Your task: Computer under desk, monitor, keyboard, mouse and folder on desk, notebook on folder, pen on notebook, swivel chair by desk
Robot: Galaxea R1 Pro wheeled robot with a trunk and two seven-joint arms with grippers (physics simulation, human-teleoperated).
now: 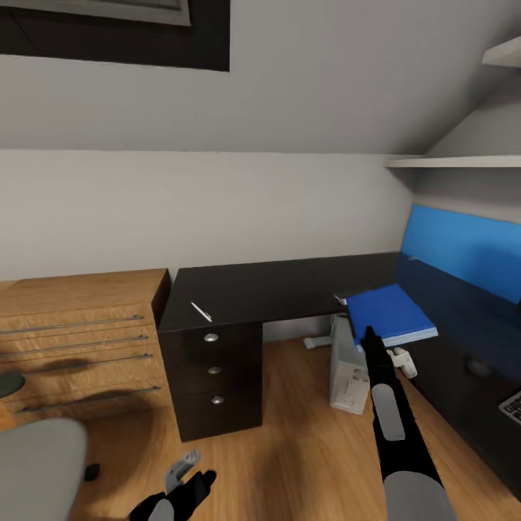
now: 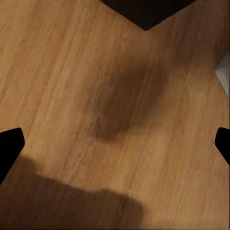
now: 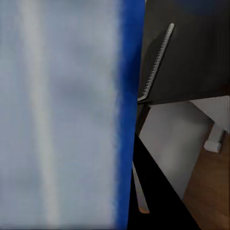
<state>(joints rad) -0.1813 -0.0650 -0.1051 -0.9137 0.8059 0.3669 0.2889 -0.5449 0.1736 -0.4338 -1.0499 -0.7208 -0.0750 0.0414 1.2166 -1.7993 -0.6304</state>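
grey walls and a light wood floor frame the l-shaped bench (image 1: 275, 289), its glossy black top running from the drawer end round to the blue back panel (image 1: 463, 250). next in size, the swivel chair (image 1: 36, 463) sits at the near left, well apart from the bench. the computer (image 1: 347, 369) stands on the floor under the bench. the folder (image 1: 391, 312) is at the tip of the right arm, over the inner corner of the bench, its long axis running away from the robot; the right wrist view has its blue edge and pale face hard against the camera, so the right jaws look clamped on it. the notebook (image 3: 155, 64) lies just beyond on the bench. the left gripper (image 1: 189, 483) hangs low over the floor, jaws apart. the pen (image 1: 201, 312) lies far left on the bench, nearer the left arm.
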